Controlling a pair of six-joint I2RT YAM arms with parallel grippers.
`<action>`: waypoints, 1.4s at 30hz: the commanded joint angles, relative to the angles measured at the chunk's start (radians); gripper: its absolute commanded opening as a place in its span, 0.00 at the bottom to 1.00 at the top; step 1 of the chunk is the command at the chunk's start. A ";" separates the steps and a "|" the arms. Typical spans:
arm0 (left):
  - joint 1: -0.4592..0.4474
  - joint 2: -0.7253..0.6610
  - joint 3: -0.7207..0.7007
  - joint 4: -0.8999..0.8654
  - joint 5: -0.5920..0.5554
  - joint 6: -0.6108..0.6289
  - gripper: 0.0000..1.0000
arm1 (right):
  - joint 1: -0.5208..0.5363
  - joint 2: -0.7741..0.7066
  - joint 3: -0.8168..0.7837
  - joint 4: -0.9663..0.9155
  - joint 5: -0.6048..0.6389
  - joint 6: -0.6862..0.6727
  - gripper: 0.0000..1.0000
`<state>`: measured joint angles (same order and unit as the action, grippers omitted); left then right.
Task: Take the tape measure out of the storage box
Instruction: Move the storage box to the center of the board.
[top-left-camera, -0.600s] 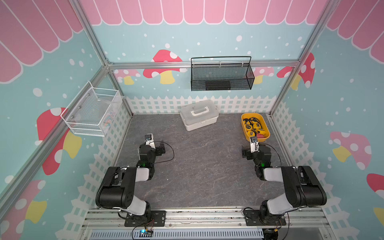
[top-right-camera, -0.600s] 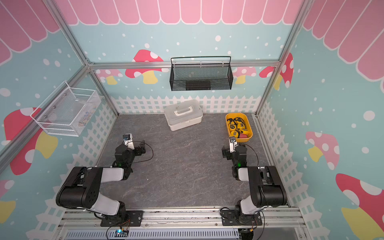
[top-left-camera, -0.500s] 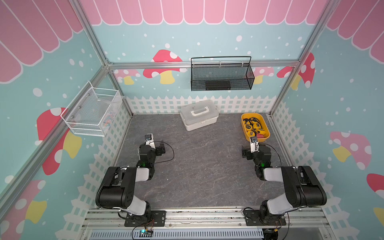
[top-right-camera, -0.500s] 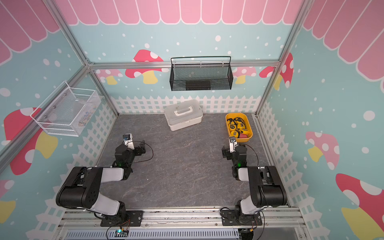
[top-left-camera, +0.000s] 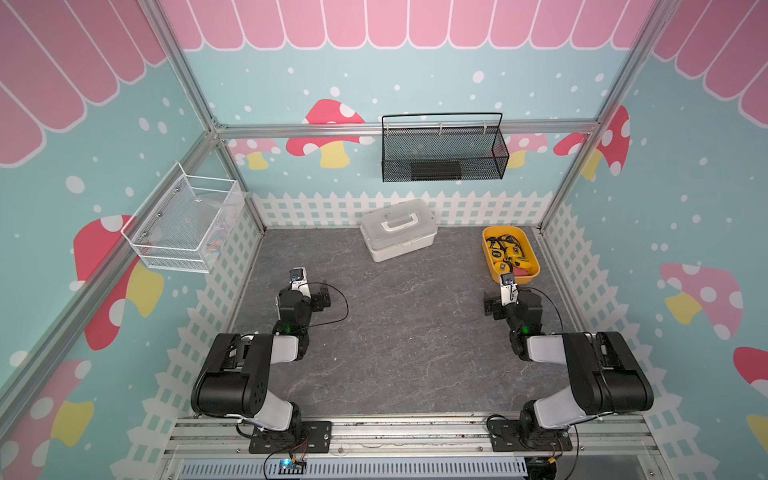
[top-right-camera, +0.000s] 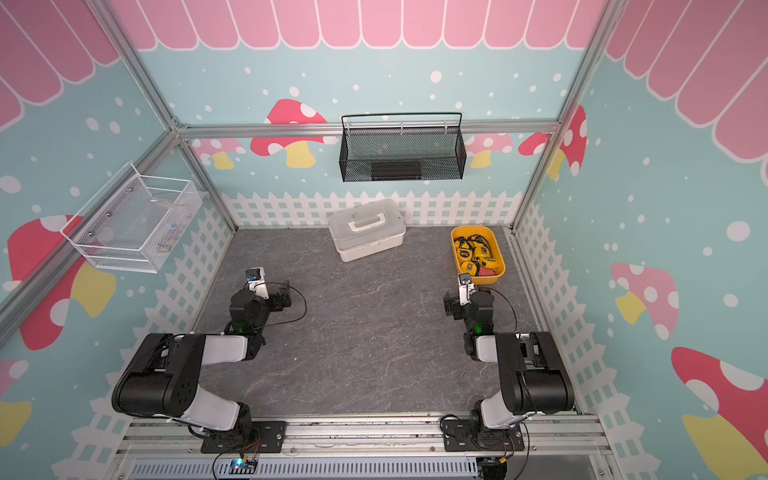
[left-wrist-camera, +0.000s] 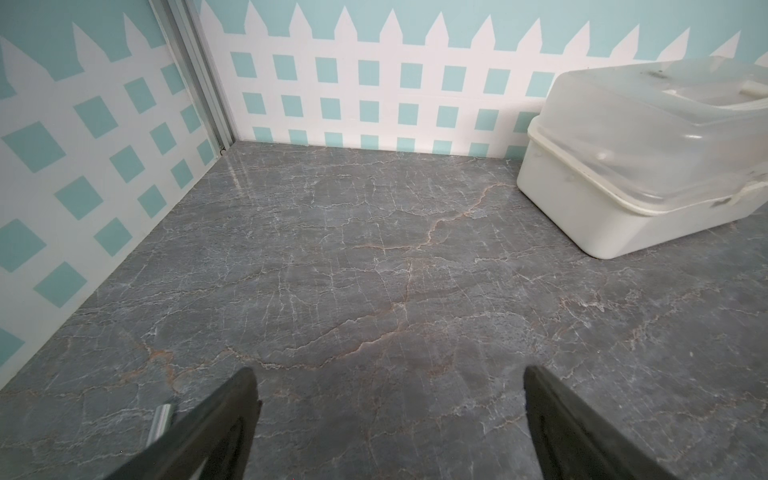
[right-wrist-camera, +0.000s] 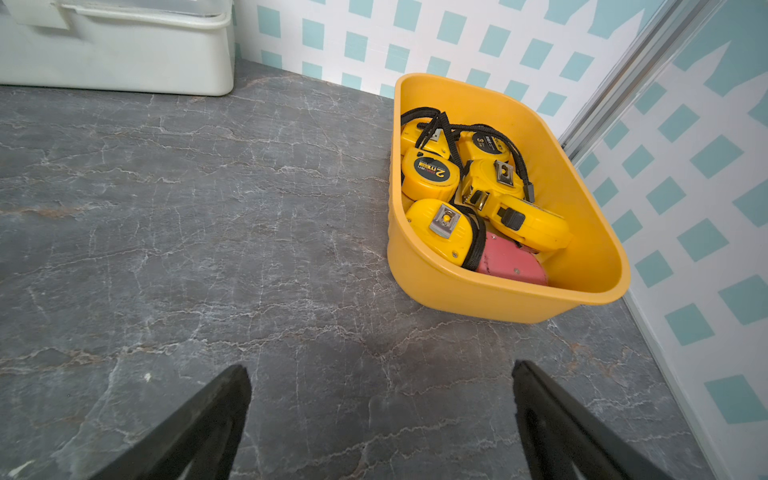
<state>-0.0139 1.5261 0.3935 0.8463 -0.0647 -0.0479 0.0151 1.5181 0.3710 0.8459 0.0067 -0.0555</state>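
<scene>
The left gripper (left-wrist-camera: 388, 376) and right gripper (right-wrist-camera: 380, 370) are holding their jaws wide apart, gripping nothing, above the tabletop (left-wrist-camera: 374, 249); the tape measures (right-wrist-camera: 432, 174) are lying inside the storage box (right-wrist-camera: 436, 276), near the right gripper

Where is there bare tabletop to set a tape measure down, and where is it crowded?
Bare: the tabletop between the left arm and the right arm, in front of the white case; the strip between that case and the storage box. Crowded: inside the storage box, piled with tape measures.
</scene>
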 joint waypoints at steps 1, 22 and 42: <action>-0.003 0.003 0.010 -0.001 -0.012 0.010 0.99 | 0.008 -0.001 0.011 0.015 -0.002 -0.006 0.98; -0.030 -0.101 0.057 -0.170 -0.049 0.023 0.99 | 0.008 -0.017 -0.003 0.028 -0.002 -0.003 0.99; -0.286 -0.397 0.151 -0.749 0.075 -0.193 0.99 | -0.072 0.201 0.922 -1.302 -0.158 0.032 0.78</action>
<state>-0.2768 1.1534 0.5591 0.1326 0.0120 -0.1963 -0.0593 1.6196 1.2129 -0.1967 -0.0624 -0.0246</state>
